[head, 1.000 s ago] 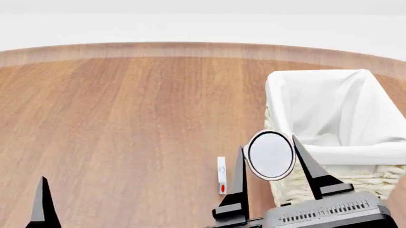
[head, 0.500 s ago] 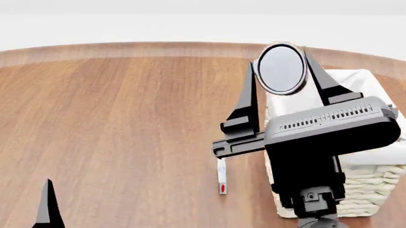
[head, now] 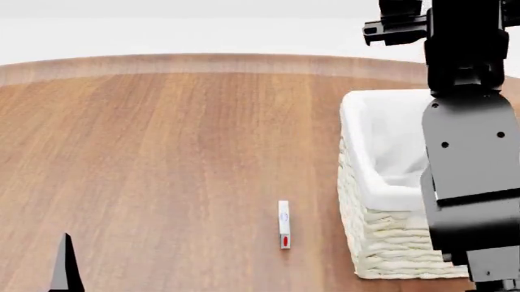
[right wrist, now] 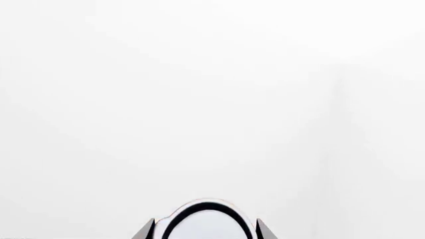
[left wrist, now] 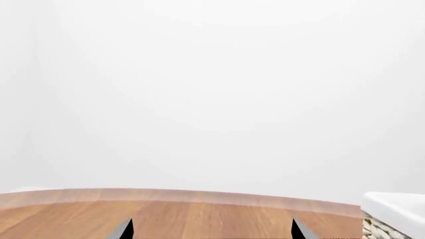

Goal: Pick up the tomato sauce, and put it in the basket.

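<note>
While the right arm (head: 471, 152) stands raised in front of the basket (head: 382, 182) in the head view, its gripper end runs out past the top edge there, so we turn to the right wrist view for the tomato sauce (right wrist: 207, 226). There we see the can's flat pale top with its dark rim facing the camera, set between the two dark fingertips (right wrist: 147, 230) of the right gripper (right wrist: 202, 230). The jaws sit close against either side of the can, closed on it. Since the round top faces straight back along the gripper, the can's long axis lies along the fingers, pointing away from the wrist; we cannot see its label. Behind it is only plain white, so we cannot tell how the can stands relative to the basket.

The basket rests on the wooden table (head: 162, 152) at the right, its white cloth lining folded over the rim. A small white strip with a red mark (head: 284, 225) lies on the table just left of the basket.

The left gripper (left wrist: 211, 230) shows two dark fingertips (left wrist: 123, 230) well apart, holding nothing, low over the table.
</note>
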`<state>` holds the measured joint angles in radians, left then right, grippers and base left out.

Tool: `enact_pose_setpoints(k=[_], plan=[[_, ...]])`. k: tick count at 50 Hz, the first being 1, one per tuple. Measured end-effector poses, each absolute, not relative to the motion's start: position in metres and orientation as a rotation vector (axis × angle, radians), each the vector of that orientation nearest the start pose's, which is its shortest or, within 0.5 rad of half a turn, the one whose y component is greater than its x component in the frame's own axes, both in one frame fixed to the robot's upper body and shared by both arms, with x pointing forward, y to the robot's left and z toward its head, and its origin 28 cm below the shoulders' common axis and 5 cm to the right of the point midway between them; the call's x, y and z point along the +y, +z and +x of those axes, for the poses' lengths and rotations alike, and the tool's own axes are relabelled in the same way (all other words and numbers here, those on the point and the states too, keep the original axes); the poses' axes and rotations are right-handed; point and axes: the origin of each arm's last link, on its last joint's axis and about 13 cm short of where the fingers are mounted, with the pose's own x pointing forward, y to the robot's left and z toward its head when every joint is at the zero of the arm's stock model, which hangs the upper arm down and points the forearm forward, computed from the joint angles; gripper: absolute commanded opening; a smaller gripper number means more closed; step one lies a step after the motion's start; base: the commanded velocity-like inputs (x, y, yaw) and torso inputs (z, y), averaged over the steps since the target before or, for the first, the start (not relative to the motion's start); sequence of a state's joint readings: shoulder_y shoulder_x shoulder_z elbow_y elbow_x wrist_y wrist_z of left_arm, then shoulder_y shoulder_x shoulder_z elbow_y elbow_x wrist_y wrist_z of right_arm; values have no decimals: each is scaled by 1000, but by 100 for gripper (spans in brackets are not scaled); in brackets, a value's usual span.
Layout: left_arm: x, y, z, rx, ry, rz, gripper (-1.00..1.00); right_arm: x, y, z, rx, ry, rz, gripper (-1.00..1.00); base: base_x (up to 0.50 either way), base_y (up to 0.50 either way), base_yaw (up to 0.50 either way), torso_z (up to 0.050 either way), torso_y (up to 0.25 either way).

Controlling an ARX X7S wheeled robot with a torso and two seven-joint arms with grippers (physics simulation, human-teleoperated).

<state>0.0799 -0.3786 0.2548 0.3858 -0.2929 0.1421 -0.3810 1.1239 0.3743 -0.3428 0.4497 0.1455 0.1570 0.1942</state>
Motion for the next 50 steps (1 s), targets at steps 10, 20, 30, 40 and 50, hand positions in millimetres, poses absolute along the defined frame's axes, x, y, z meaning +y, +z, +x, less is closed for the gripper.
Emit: enact_pose_setpoints(k=[10,20,30,40,50], plan=[[218,81,184,-331,8,-66,100,-189,272,417,-364,-214,-227,-100,0,0,0,0,0],[218,81,184,-331,7,-66,100,-198,260,427,-167,-192,-141,-100,0,0,0,0,0],[217,81,184,-327,3,-65,100,-200,245,427,-32,-167,-84,-100,0,0,0,0,1],[217,80,184,-322,0,-66,100,-199,228,426,59,-159,-69,-100,0,0,0,0,0],[217,79,184,-319,-1,-66,100,-198,210,423,135,-165,-78,-100,0,0,0,0,0]])
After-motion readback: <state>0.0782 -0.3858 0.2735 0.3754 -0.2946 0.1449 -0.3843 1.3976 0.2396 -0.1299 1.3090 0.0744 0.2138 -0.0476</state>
